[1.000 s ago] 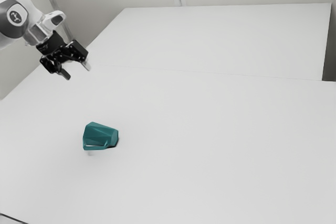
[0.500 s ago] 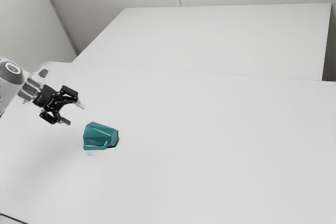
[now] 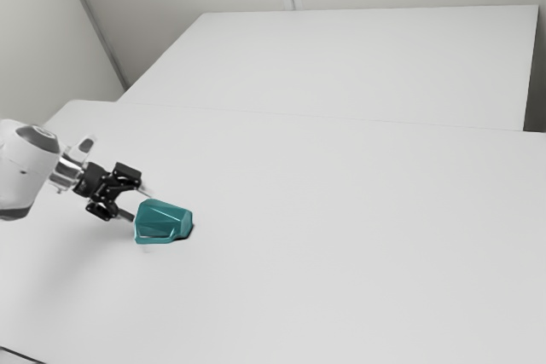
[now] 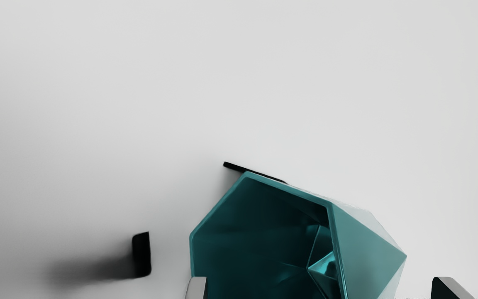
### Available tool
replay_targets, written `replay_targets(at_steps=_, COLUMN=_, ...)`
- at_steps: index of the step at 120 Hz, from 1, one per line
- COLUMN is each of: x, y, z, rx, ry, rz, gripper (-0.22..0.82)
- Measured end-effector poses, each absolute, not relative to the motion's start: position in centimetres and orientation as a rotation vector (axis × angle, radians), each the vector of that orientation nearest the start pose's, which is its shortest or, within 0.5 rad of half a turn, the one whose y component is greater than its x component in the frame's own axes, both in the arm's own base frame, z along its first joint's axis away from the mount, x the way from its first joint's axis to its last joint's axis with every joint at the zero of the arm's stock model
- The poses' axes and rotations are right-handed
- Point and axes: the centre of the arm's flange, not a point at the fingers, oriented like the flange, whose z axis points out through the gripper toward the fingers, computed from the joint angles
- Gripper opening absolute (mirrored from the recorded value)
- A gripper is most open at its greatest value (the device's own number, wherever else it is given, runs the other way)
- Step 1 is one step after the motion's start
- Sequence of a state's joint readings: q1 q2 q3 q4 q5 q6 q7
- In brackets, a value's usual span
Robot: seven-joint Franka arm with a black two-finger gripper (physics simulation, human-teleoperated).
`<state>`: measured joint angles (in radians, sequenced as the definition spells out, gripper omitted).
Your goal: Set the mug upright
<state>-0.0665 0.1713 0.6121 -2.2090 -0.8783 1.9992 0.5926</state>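
Black gripper [image 3: 142,205] standing open at exterior view's left, glossy faceted teal mug [image 3: 164,221] lying sideways close by.

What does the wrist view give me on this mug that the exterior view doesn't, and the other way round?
Wrist view: a look through the open mouth of the mug at its faceted inside.
Exterior view: the arm coming in from that view's left, and the mug's narrower base end pointing toward that view's right.
Both: the teal mug lying on its side on the table, not upright, with the gripper at its mouth end, fingers apart.
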Motion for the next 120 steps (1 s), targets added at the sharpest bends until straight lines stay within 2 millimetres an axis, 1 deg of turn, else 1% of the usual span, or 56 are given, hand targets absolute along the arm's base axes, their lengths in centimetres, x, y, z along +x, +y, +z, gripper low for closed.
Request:
replay_targets(at_steps=9, x=46.8, y=22.6, z=30.0, rx=2.358, ry=0.564, rz=0.117, gripper=0.59)
replay_targets(at_steps=28, x=46.4, y=23.1, z=29.6, rx=2.291, ry=0.549, rz=0.149, gripper=0.59)
replay_targets(at_steps=51, x=46.4, y=22.7, z=27.6, rx=2.252, ry=0.526, rz=0.136, gripper=0.58)
replay_targets(at_steps=63, x=46.5, y=22.4, z=27.3, rx=2.241, ry=0.502, rz=0.143, gripper=0.55)
replay_targets(at_steps=68, x=46.6, y=22.3, z=27.3, rx=2.238, ry=0.492, rz=0.148, gripper=0.52)
replay_targets(at_steps=80, x=46.7, y=22.1, z=27.4, rx=2.235, ry=0.468, rz=0.16, gripper=0.41)
replay_targets(at_steps=105, x=46.9, y=21.9, z=27.4, rx=2.236, ry=0.433, rz=0.179, gripper=0.13)
replay_targets(at_steps=120, x=47.2, y=21.8, z=27.7, rx=2.242, ry=0.41, rz=0.197, gripper=-0.03)
